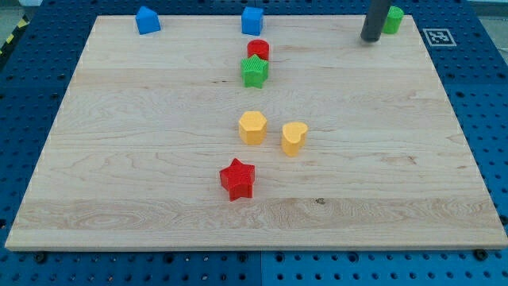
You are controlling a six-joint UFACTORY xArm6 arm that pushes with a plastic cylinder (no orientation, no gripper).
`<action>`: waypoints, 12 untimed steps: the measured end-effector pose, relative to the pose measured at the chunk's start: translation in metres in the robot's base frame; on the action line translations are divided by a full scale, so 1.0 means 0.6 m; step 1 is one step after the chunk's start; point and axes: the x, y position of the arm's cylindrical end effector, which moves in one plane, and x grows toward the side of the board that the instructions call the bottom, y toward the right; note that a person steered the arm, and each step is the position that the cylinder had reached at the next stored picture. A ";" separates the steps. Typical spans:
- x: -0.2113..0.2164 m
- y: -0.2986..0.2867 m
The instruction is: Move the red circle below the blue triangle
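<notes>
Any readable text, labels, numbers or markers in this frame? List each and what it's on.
No words, brands or numbers are readable anywhere.
One sign only: a black-and-white square fiducial marker on the blue perforated base, off the wooden board's top-right corner; it carries a pattern, not text.
The blocks and my tip bear no markings.

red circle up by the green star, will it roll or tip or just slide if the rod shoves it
The red circle looks squat and flat-based, so it should probably slide, not tip or roll. Its round side may let it slip off my tip. The green star touches it below, so a downward push likely moves both.
</notes>
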 end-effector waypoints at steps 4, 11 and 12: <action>0.134 -0.151; 0.028 -0.430; 0.060 -0.430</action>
